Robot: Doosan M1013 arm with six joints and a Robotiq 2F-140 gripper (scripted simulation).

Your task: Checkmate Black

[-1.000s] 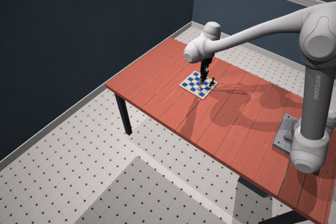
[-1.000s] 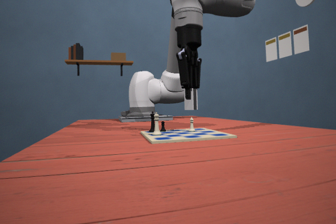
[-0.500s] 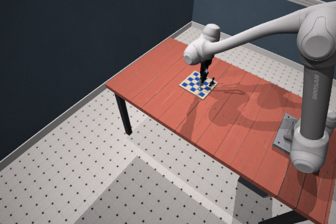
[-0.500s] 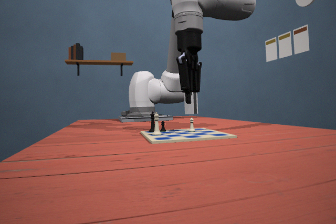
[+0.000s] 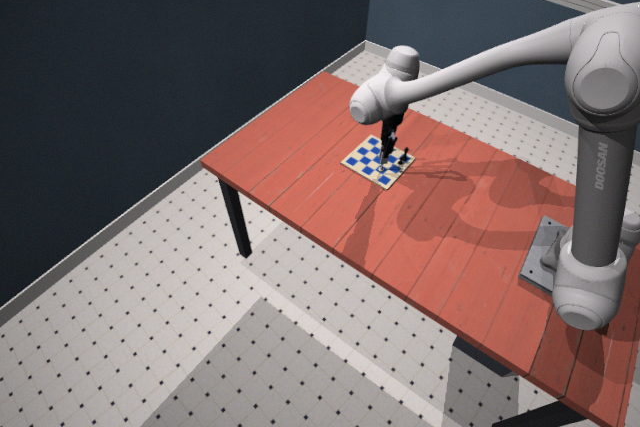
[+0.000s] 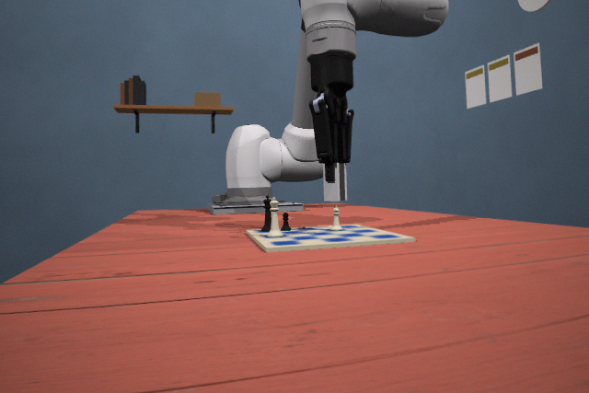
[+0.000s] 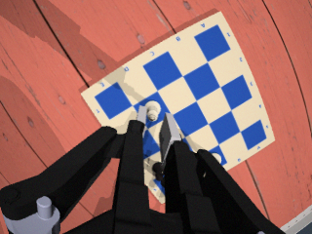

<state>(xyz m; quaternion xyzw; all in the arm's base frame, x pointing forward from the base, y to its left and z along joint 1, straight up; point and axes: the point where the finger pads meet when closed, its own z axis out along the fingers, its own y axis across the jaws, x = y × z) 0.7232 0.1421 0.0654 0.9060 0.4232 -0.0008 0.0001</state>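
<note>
A small blue and cream chessboard (image 6: 328, 236) lies on the red table; it also shows in the top view (image 5: 378, 160) and in the wrist view (image 7: 185, 97). A small white piece (image 6: 336, 217) stands upright on a far square. My gripper (image 6: 335, 189) hangs straight above it, clear of its top, with the fingers set narrow and nothing between them. In the wrist view the white piece (image 7: 152, 111) shows in the gap between the fingertips. A taller white piece (image 6: 273, 223), a tall black piece (image 6: 267, 213) and a black pawn (image 6: 285, 221) stand at the board's left side.
The arm's base plate (image 5: 542, 251) is bolted to the table far from the board. The black pieces (image 5: 405, 153) stand close to my gripper's right in the top view. A wall shelf (image 6: 173, 108) is in the background.
</note>
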